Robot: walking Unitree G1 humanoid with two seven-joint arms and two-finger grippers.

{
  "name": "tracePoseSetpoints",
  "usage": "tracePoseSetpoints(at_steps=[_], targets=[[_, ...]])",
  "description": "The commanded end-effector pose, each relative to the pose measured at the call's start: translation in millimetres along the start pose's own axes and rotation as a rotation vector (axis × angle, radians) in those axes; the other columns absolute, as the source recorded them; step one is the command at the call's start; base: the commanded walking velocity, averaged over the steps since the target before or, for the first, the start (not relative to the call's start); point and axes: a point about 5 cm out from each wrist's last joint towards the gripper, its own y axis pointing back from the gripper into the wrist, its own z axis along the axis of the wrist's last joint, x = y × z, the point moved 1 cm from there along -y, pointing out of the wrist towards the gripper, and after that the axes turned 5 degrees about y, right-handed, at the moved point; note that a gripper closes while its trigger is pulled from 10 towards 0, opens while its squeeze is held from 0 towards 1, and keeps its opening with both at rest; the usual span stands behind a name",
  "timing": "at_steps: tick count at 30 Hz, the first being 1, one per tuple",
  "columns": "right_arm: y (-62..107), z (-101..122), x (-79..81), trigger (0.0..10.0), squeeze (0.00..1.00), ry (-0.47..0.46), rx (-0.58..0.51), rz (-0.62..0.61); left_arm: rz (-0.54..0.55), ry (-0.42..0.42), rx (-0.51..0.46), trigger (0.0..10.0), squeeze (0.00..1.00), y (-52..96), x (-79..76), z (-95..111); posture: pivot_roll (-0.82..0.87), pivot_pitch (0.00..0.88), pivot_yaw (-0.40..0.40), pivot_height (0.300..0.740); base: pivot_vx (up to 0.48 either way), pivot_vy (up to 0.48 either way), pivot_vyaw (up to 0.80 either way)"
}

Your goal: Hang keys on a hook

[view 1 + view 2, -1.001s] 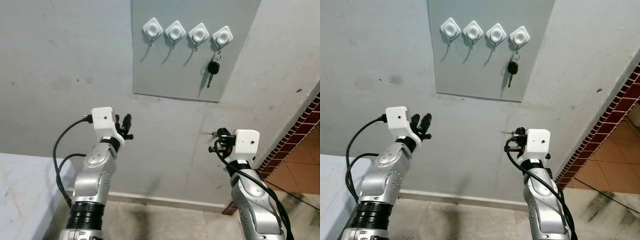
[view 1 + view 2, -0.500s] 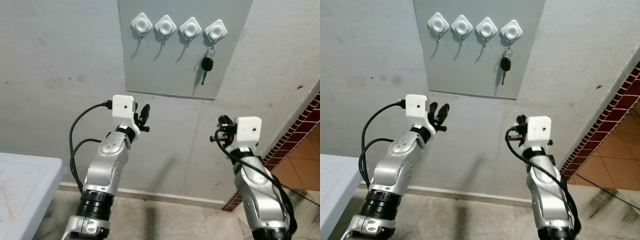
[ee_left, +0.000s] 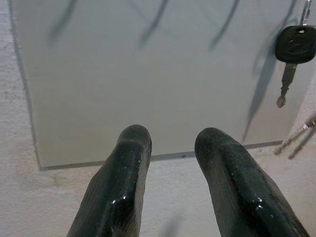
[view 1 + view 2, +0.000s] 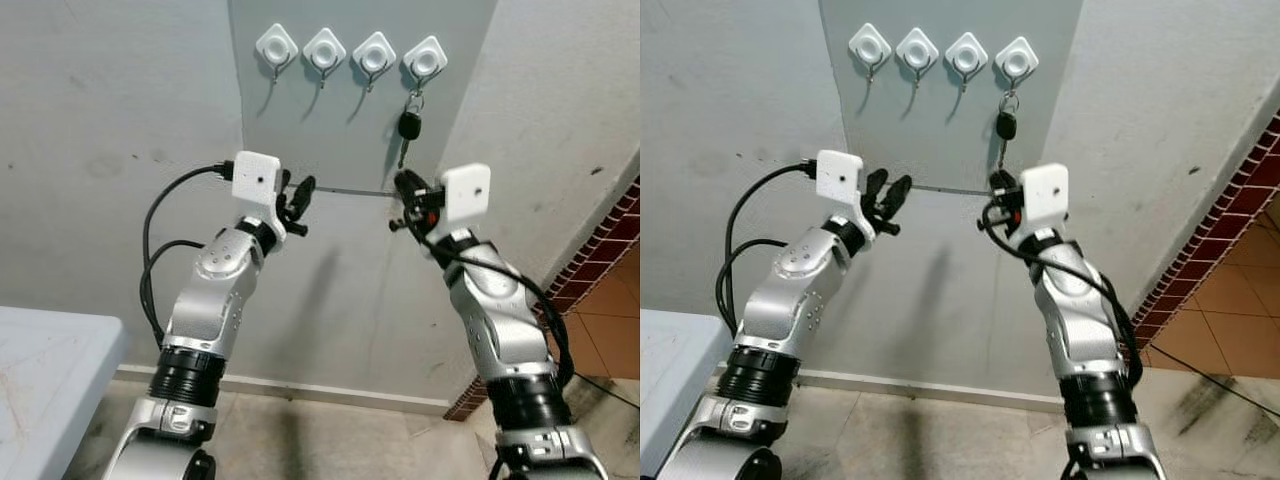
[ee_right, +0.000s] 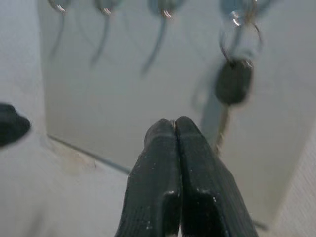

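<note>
A black-headed key hangs by its ring from the rightmost of several white hooks on a grey wall panel; the other hooks are bare. My right gripper is raised just below the key, close to the panel's lower edge, its fingers closed on a small bunch of keys. The right wrist view has the key slightly blurred just beyond the fingertips. My left gripper is held up near the panel's lower left part, open and empty, the key off to its side.
The panel sits on a rough grey wall. A white tabletop juts in at the lower left. A red brick wall edge and tiled floor lie to the right. Floor below the arms is bare stone.
Both arms have risen toward the panel. The right gripper has swung up and left to just under the hanging key. The view has shifted slightly; the key still hangs on its hook.
</note>
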Motion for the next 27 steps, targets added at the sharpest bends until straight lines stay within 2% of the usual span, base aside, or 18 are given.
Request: tracePoseSetpoints(at_steps=[1,9,16,27], targets=[[-8.0,6.6,-2.6,10.0,0.0,-0.021,-0.028,0.001,-0.022,-0.013,-0.021,10.0,0.0,-2.5,-1.2,10.0,0.06,0.0,-0.019,0.74,0.0,0.0,0.0],[-25.6,21.2,-0.1,10.0,0.0,-0.046,-0.078,0.044,-0.047,-0.023,-0.035,10.0,0.0,-3.6,-5.2,15.0,0.07,0.0,-0.028,0.74,0.0,0.0,0.0],[-32.9,27.3,0.6,10.0,0.0,-0.071,-0.104,0.058,-0.068,-0.009,-0.049,10.0,0.0,-4.8,-8.1,19.3,0.07,0.0,-0.031,0.74,0.0,0.0,0.0],[-48.2,44.5,3.3,10.0,0.0,-0.173,-0.179,0.073,-0.128,-0.003,-0.077,10.0,0.0,-8.4,-19.5,29.4,0.07,0.0,-0.036,0.74,0.0,0.0,0.0]])
